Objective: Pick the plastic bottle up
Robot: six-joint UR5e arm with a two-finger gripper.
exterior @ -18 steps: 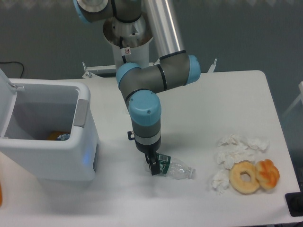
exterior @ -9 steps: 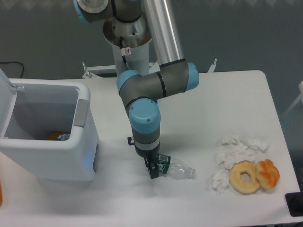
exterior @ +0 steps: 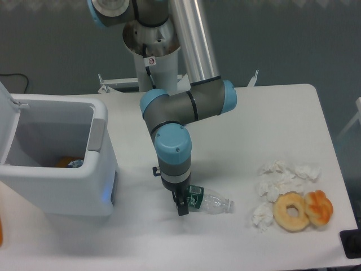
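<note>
Gripper (exterior: pixel 183 204) meets the clear, green-banded plastic bottle (exterior: pixel 210 201) lying flat.

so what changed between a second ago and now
The gripper sank a little lower at the labelled end of the plastic bottle. Whether the fingers have closed on the bottle cannot be told. The bottle lies on its side where it was, and the tissue wads, doughnuts and white bin have not moved.
</note>
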